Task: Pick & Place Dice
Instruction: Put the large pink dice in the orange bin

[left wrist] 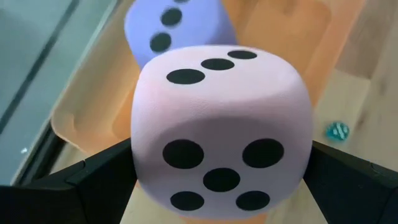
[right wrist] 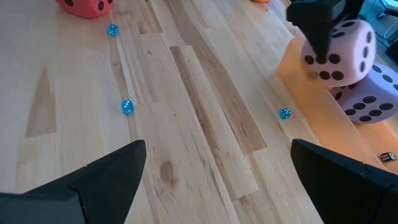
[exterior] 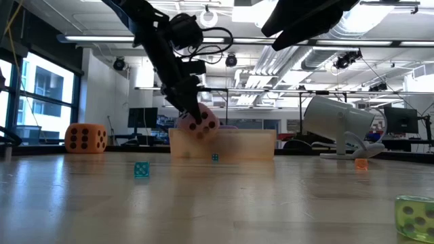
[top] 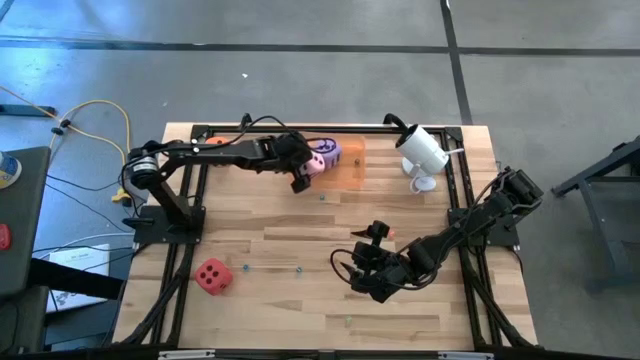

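A pink die (left wrist: 221,137) sits between the fingers of my left gripper (top: 302,165), over the left rim of the translucent orange tray (top: 350,165) at the table's far side. A purple die (right wrist: 373,99) lies in the tray just beyond it. The red die (top: 213,275) rests on the table near the left front. The orange die (exterior: 85,137) stands at the far left, partly under my left arm. My right gripper (right wrist: 217,180) hovers open over the table's middle right, with nothing between its fingers. My left gripper is open, with the pink die between its two fingers. The fingers come slanting down from the table's left. The die is above the tray's floor, its five-pip face toward the wrist. I cannot tell whether it touches the purple die.
A white lamp-like device (top: 422,152) stands at the far right next to the tray. Small teal dice (right wrist: 127,107) lie scattered on the wood, and a small green die (exterior: 413,217) lies near the front. Bare wood spreads between the two arms.
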`<state>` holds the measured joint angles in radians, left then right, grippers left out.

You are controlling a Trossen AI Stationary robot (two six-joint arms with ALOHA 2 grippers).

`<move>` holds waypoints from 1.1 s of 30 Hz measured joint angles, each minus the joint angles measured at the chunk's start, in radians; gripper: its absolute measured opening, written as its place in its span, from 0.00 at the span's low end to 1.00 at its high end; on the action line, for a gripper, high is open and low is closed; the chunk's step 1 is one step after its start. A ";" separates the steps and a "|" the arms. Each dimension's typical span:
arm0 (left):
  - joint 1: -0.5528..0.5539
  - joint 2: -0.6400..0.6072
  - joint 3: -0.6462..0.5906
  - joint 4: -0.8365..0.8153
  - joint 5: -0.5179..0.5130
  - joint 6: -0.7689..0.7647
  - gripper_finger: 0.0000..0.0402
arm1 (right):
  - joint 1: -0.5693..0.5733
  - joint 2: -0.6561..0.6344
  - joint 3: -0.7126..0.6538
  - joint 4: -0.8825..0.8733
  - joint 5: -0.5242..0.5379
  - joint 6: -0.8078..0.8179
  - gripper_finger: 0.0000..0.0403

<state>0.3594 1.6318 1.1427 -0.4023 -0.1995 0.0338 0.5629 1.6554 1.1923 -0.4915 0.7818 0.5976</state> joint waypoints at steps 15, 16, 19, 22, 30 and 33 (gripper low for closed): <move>0.007 0.000 0.000 -0.021 0.012 0.102 0.99 | 0.000 0.000 0.000 -0.002 0.000 0.000 0.98; 0.007 0.000 0.000 -0.021 0.012 0.095 0.99 | 0.000 0.000 0.000 -0.002 0.000 0.000 0.98; 0.007 0.000 0.000 -0.020 0.012 0.073 0.99 | 0.000 0.000 0.000 -0.002 0.000 0.000 0.98; 0.007 0.000 0.000 -0.016 0.013 0.066 0.99 | 0.000 0.000 0.000 -0.002 0.000 0.000 0.98; 0.004 0.001 0.000 -0.012 0.012 0.096 0.99 | 0.000 0.000 0.000 -0.002 0.000 0.000 0.98; -0.001 0.001 0.000 -0.009 0.012 0.095 0.99 | 0.000 0.000 0.000 -0.002 0.000 0.000 0.98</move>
<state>0.3581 1.6326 1.1427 -0.4112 -0.1879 0.1284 0.5629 1.6554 1.1923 -0.4937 0.7815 0.5976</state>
